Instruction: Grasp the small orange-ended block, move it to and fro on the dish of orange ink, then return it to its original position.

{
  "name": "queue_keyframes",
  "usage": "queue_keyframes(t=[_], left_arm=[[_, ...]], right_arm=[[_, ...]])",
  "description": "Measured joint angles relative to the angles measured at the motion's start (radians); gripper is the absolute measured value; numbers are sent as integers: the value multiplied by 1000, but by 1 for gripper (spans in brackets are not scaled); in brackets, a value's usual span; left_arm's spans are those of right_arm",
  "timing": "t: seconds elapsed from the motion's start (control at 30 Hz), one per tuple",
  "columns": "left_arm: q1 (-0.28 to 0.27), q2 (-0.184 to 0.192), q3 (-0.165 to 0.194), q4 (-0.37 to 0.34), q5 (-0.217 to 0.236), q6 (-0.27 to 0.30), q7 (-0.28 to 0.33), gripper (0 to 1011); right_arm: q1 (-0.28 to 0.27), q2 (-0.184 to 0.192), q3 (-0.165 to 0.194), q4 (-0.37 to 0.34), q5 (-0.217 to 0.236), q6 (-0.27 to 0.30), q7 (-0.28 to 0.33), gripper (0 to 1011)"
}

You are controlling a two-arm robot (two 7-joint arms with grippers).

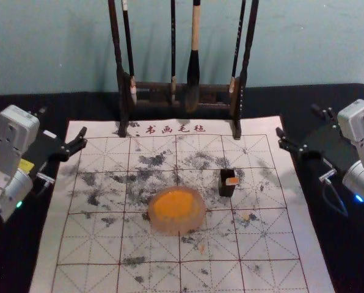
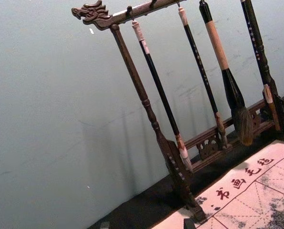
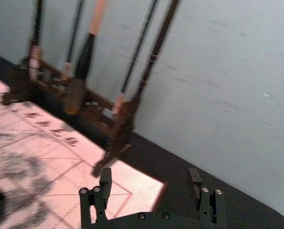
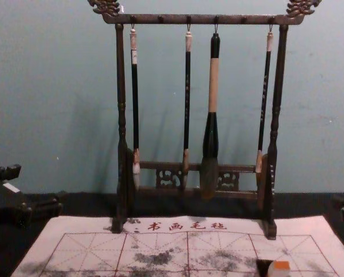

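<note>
In the head view my left gripper [image 1: 63, 124] is open beside the mat's far left corner, and my right gripper [image 1: 298, 122] is open near its far right corner. The left gripper [image 2: 147, 224] has its tips low in the left wrist view, and the right gripper [image 3: 149, 175] has nothing between its fingers in the right wrist view. A round pale dish [image 1: 196, 226] of orange ink [image 1: 173, 204] sits mid-mat. Right of it and slightly farther back, the small orange-ended block [image 1: 232, 181] rests at a black holder [image 1: 226, 190]; the chest view shows its orange end [image 4: 281, 265].
A gridded, ink-stained white mat [image 1: 90, 244] lies on the black table [image 1: 23, 256]. Behind the dish stands a dark wooden rack [image 4: 121, 115] with several hanging brushes, its feet on the mat's far edge. A wall [image 4: 62, 115] rises behind.
</note>
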Motion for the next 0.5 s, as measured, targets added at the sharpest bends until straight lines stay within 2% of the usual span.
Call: queue_keyframes(t=[0.2,0.23,0.3,0.4,0.5], left_arm=[[0,0,0,0,0,0,0,1001],[0,0,0,0,0,0,0,1001],[0,0,0,0,0,0,0,1001],[0,0,0,0,0,0,0,1001],[0,0,0,0,0,0,0,1001]], right_arm=[[-12,38,-4,-25,30,-33,128,1003],[-15,49,-6,-29,38,-54,168,1003],[-18,56,-8,-30,49,-76,208,1003],[-22,73,-13,-22,89,-143,325,1003],[-19,81,-20,-13,116,-177,404,1003]])
